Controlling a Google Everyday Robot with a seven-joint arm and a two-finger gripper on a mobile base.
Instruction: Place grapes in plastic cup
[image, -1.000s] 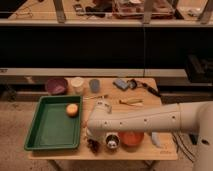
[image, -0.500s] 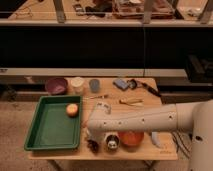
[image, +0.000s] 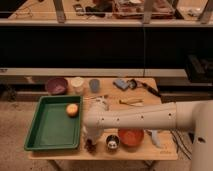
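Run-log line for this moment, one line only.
gripper: shut, down at grapes | grapes: front of table, beside green tray | plastic cup: upright, back row

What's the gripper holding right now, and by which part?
Apparently the grapes, pinched at the bunch's upper end by the shut gripper, low at the table front edge.

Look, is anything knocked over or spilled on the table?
Nothing stands out. The plastic cup stands upright behind the green tray, nothing is spilled, and the gripper is shut, down by the grapes at the front edge of the table.
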